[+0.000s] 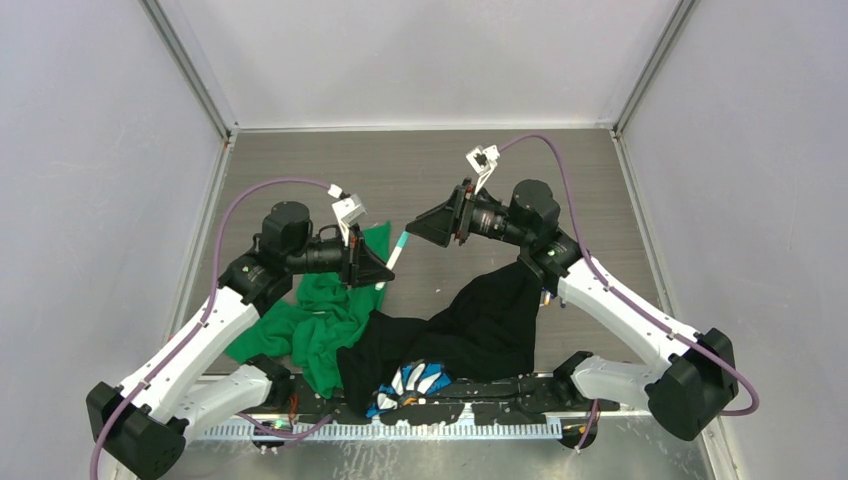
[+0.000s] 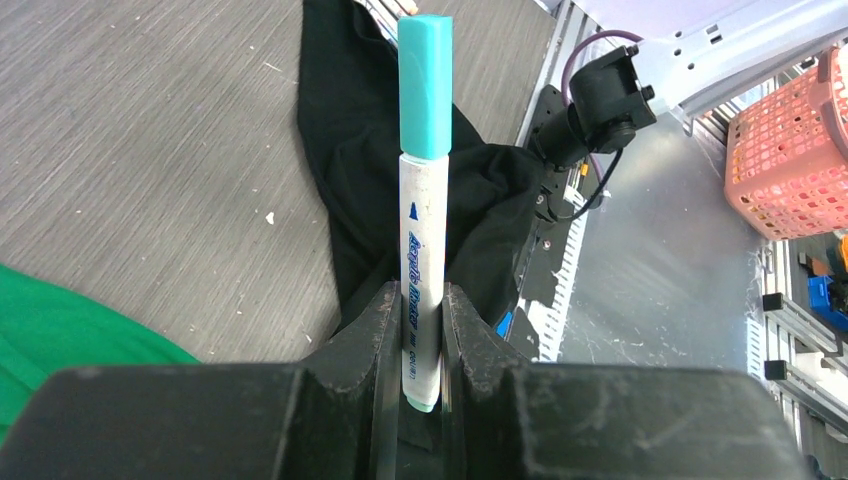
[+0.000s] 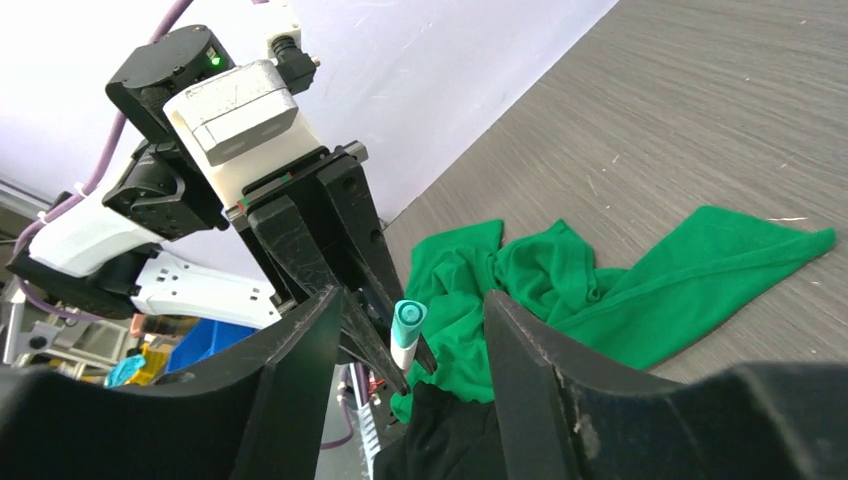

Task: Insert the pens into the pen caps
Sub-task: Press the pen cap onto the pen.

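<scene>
**Pen [image 2: 423, 270] clenched in left fingers [image 2: 372, 335], teal cap [image 2: 425, 85] on its end**

The white-barrelled pen is gripped low on its barrel and held above the table [image 2: 150, 120]. Its capped end points toward the right arm. In the left wrist view the teal cap looks square on the barrel, though I cannot tell whether it is pushed fully home. The right fingers [image 3: 300, 350] stand spread and grasp nothing. In their own camera the capped end sits in the gap between them without touching either, and from above their tips are just beside it.

The pen should handle as a light, stiff plastic rod with a smooth, rather slippery skin. A hold low on the barrel, as here, keeps the cap end free for the other arm. It also makes a long lever, so any push off the axis would likely swivel the pen in the grip. A closing press is best made straight along its length, on the cap's flat end.

2 cloths lie crumpled on the table below, a green cloth [image 1: 320, 320] and a black cloth [image 1: 490, 320]. A few other small pens or caps show beside the black cloth, partly behind the right arm.
</scene>
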